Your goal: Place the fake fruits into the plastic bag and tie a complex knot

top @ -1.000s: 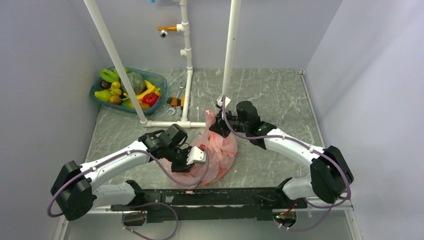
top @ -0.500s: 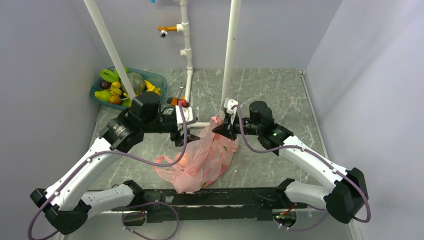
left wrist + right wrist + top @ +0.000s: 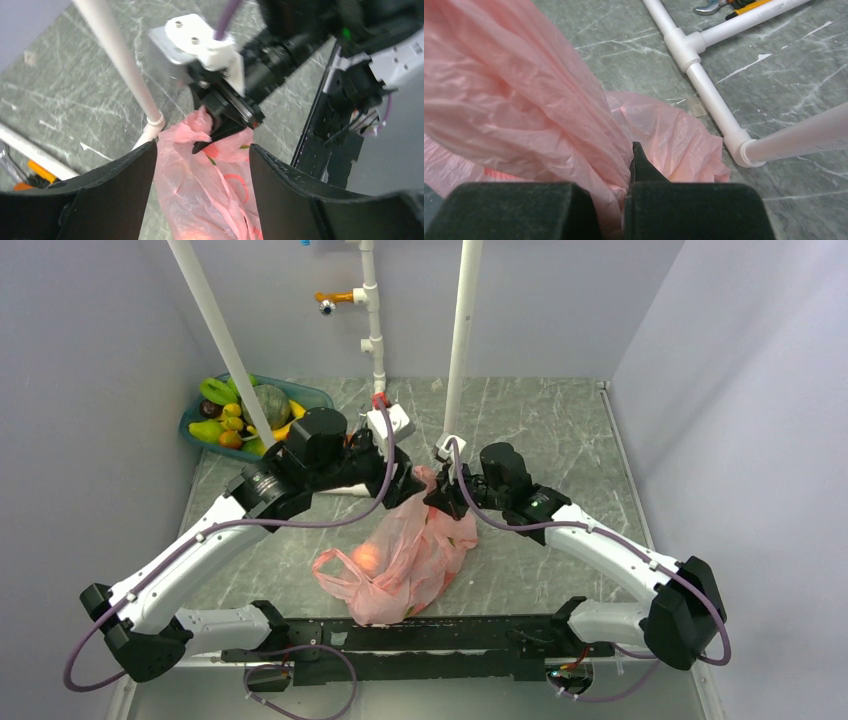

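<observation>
— Where's the bag?
— The bag [image 3: 405,570] lies slumped on the table [image 3: 560,430], midway across and just beyond the arm bases. Its neck is drawn up and back, toward the white pipe [image 3: 455,360].
— Anything in it?
— A round orange fruit [image 3: 367,558] shows through the pink film near the left side. There are red shapes too, but I cannot tell whether they are fruit or print.
— The right claw?
— The right claw [image 3: 438,498] is closed tight on the bunched neck. In its own wrist view the two pads [image 3: 524,210] meet with pink film squeezed between them, and a fold drapes over the left pad.
— And the left claw?
— The left claw [image 3: 202,150] is spread wide and holds nothing. It hangs just left of the right one, pointing at the neck. In its wrist view the bag's upper part sits between the fingers [image 3: 115,195], close to the left one, though I cannot tell whether it touches.
— Is there a knot?
— The film is crumpled into a small tuft right at the right claw's tip — too bunched to say.
— The other fruits?
— The fruits [image 3: 232,418] are heaped in the basin [image 3: 318,398] at the far left corner, well apart from the bag. A wrench [image 3: 706,7] lies on the table beyond the pipe.
</observation>
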### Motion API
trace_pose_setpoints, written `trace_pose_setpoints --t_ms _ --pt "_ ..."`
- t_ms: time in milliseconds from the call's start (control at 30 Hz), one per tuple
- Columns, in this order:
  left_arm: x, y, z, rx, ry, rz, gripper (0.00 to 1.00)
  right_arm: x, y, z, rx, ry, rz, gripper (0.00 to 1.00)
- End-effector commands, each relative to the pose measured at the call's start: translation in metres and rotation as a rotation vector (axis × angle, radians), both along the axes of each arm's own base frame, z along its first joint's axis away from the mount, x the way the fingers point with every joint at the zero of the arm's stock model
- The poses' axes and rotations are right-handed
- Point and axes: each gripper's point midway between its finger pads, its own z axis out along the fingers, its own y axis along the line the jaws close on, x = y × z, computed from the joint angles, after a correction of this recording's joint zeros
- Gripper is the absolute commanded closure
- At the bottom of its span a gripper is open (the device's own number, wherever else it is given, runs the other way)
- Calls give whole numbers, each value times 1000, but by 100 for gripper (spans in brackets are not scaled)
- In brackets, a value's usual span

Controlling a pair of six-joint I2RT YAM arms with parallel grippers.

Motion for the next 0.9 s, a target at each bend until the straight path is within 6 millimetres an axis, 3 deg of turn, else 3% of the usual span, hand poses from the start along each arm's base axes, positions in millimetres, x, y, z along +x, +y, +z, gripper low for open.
trace_pose_setpoints --t_ms 0,167,233,367,467,533,700,867 --pt "32 -5 15 -104 127 234 31 8 2 26 39 -82 -73 100" --pt "37 -14 4 -101 197 249 42 8 5 29 39 -97 -74 97" --pt "34 -17 -2 -91 224 234 50 7 6 31 38 -98 -65 88" --pt "29 -17 -7 -67 235 178 98 -1 2 35 33 -93 -48 63" --pt "21 -15 2 -116 226 87 100 -10 -6 46 55 -86 -50 30" --pt "17 -15 8 -145 175 32 100 -14 -7 61 109 -104 -52 17" --pt "16 -16 23 -174 112 3 100 15 -5 102 342 -44 -292 6" --pt "16 -22 26 -195 144 -2 100 51 7 96 371 -46 -499 0"
